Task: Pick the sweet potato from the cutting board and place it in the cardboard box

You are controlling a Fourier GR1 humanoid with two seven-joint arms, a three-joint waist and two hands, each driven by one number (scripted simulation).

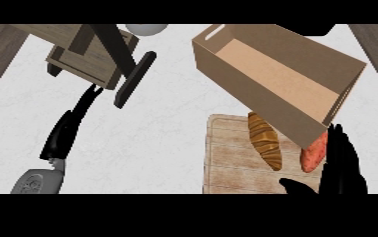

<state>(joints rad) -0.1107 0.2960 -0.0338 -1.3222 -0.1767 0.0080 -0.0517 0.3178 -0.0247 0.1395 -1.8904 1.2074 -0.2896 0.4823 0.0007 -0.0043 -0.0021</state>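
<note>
R black hand (341, 168) at lower right, fingers straight and apart, thumb spread, touching the orange-red sweet potato (314, 153) w/o curling round it. Potato lies on pale wooden slatted cutting board (225, 156), right side, beside a brown striped croissant (265, 141). L black hand (63, 131) at left edge, fingers straight, holding nothing. Beyond the board: open brown cardboard box (280, 76), tilted. Far left: wooden crate (88, 56).

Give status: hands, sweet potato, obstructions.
Right hand open beside sweet potato, no grasp. Left hand open, idle. Croissant alongside on cutting board; cardboard box overhangs.
</note>
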